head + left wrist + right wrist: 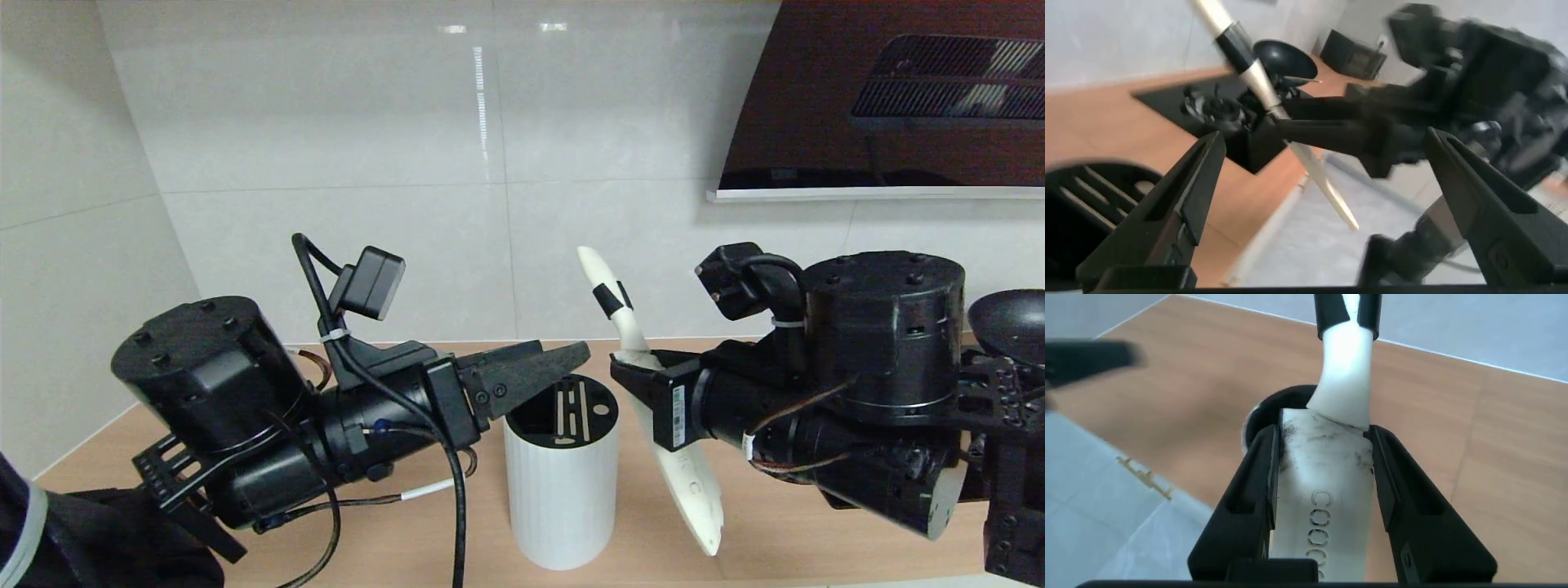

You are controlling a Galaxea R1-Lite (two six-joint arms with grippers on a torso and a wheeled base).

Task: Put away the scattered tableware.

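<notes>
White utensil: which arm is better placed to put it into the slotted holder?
Right. The right gripper is shut on the white utensil, blade end down beside the white holder. The left gripper is open, empty, by the holder's top.

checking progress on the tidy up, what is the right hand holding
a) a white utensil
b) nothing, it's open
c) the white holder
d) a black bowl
a: the right hand is shut on the white utensil, whose blade sits clamped between its fingers, off to the side of the white holder.
</notes>
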